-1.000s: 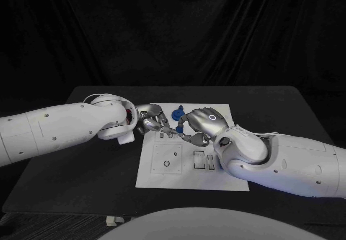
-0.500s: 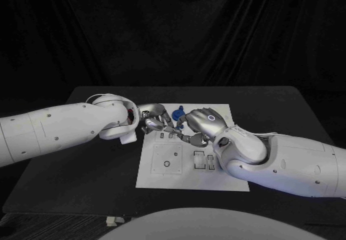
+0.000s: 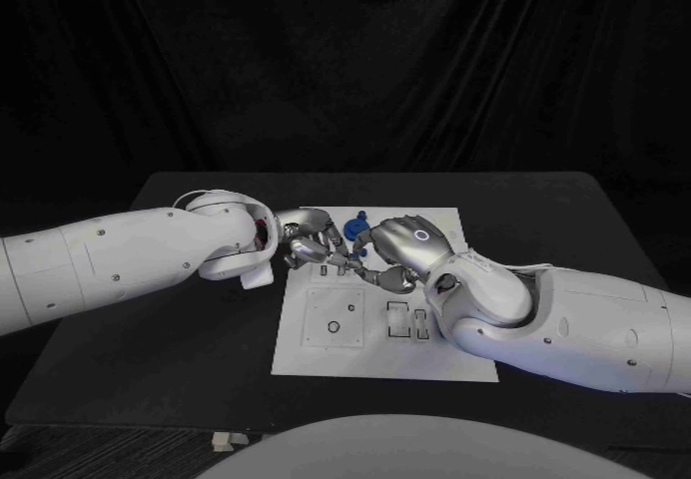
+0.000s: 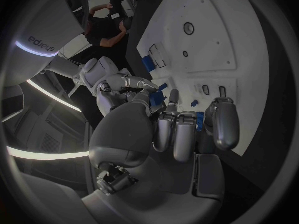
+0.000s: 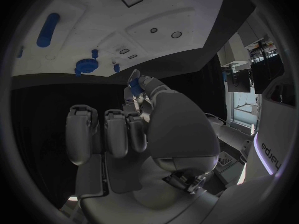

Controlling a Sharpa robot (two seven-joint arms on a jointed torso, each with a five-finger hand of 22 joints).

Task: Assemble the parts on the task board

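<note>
Both hands meet over the upper middle of the task board [image 3: 381, 349]. The right hand [image 3: 391, 244] pinches a small blue part [image 5: 134, 86]; the left hand [image 3: 310, 239] beside it, fingers curled, grip unclear.

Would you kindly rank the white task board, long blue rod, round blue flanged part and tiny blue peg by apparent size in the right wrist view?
1. White task board.
2. Long blue rod and round blue flanged part: too alike to rank.
3. Tiny blue peg.
</note>
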